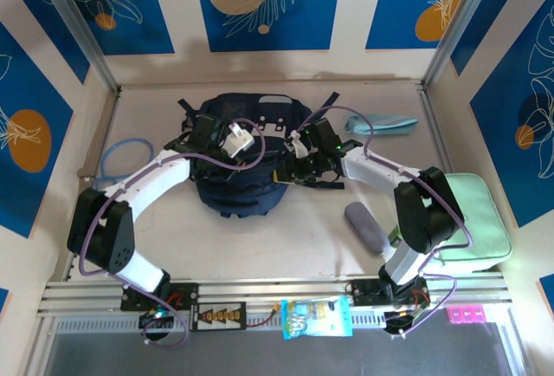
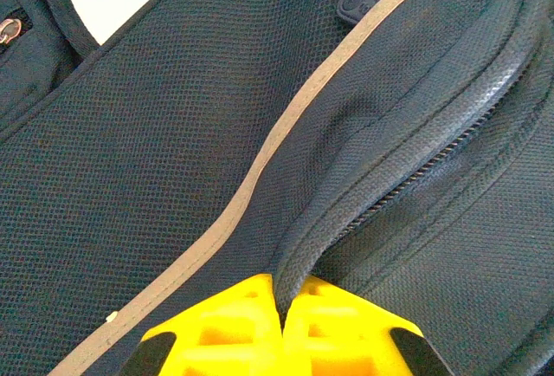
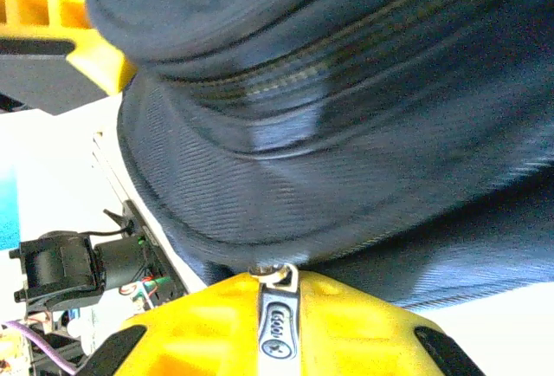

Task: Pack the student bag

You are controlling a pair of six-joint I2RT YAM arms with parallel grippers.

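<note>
The student bag (image 1: 238,181), dark navy with a grey-white patch near its top, lies at the middle of the table. My left gripper (image 1: 232,140) sits over its upper left part. In the left wrist view, the left gripper (image 2: 283,302) is shut, its yellow jaws pinching a fold of the bag's fabric (image 2: 299,259) beside a zip line, with a tan trim stripe (image 2: 260,168) to the left. My right gripper (image 1: 299,155) is at the bag's right edge. In the right wrist view, the right gripper (image 3: 279,294) is shut on a metal zip pull (image 3: 277,324) under the bag's rim (image 3: 346,133).
A mint-green zip case (image 1: 467,220) lies at the right edge, with a grey oblong item (image 1: 368,227) beside it. A teal pouch (image 1: 385,123) is at the back right and a light blue cable loop (image 1: 130,155) at the left. A snack packet (image 1: 318,317) rests on the front rail.
</note>
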